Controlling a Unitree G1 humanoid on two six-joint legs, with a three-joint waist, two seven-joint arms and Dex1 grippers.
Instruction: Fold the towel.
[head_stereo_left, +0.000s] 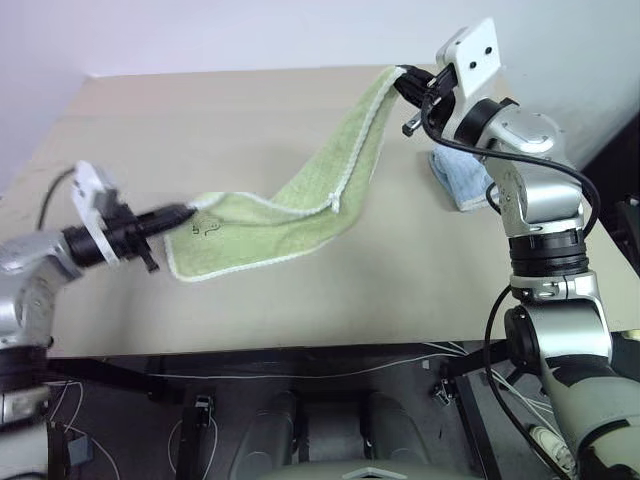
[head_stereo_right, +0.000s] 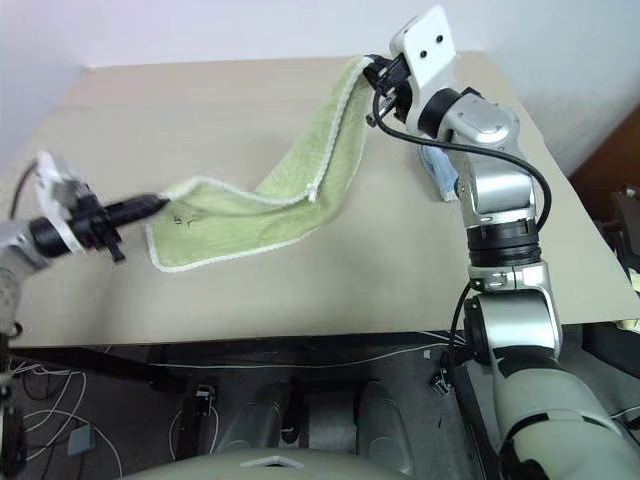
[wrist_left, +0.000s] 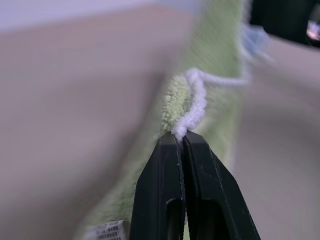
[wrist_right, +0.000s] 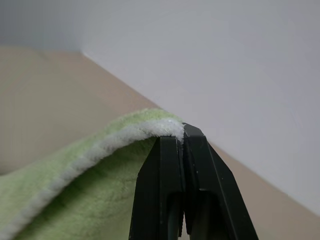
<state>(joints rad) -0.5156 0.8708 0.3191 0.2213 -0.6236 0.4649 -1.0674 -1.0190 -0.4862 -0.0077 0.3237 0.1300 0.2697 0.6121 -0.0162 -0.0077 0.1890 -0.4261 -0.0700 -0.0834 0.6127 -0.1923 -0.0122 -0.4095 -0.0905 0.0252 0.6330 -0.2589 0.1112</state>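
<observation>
The towel (head_stereo_left: 300, 205) hangs over the table (head_stereo_left: 200, 120), slung between two clenched pincers: the left gripper (head_stereo_left: 185, 213) nips its near white-edged corner, the right gripper (head_stereo_left: 403, 78) its far corner. Dark markings near the left gripper and a small white tag (wrist_left: 107, 231) are illegible. A blue cloth (head_stereo_left: 462, 182) lies beyond the towel, beside the right arm.

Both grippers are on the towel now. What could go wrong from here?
1. Both grips are thin: the left gripper and right gripper pinch only the white edging of the towel, so a tug may slip a corner free.
2. The towel's middle sags onto the table and may drag or bunch.
3. The blue cloth lies beside the right arm and could get swept.
</observation>
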